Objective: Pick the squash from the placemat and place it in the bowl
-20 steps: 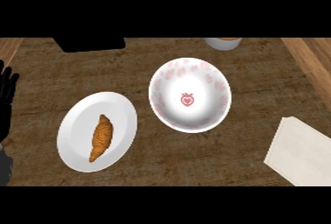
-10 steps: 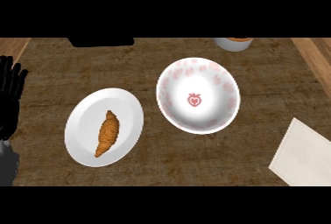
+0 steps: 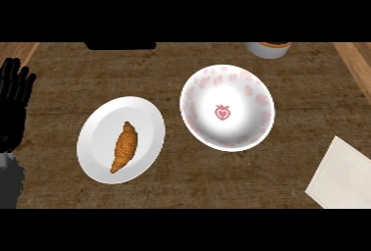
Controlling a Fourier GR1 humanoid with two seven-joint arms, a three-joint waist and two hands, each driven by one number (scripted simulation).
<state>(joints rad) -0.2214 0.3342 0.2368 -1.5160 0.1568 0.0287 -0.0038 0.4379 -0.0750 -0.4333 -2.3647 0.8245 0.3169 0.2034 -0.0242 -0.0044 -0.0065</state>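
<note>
While the left hand rests at the left edge of the view, fingers straight and pointing up the frame, it holds nothing; its grey forearm enters from the lower left corner. No right hand shows. On the brown tabletop lie two dishes, close but not touching. At left is a plain white plate bearing a golden-brown elongated item that looks like a croissant rather than a squash; its long axis runs nearly up and down the view, tilted slightly, with the upper tip leaning right and the lower, broader end toward the lower left. At right is a white bowl with pink markings round its wall and a small red strawberry motif at its centre. A pale placemat lies at the lower right, and a small cup is cut off by the upper edge.
</note>
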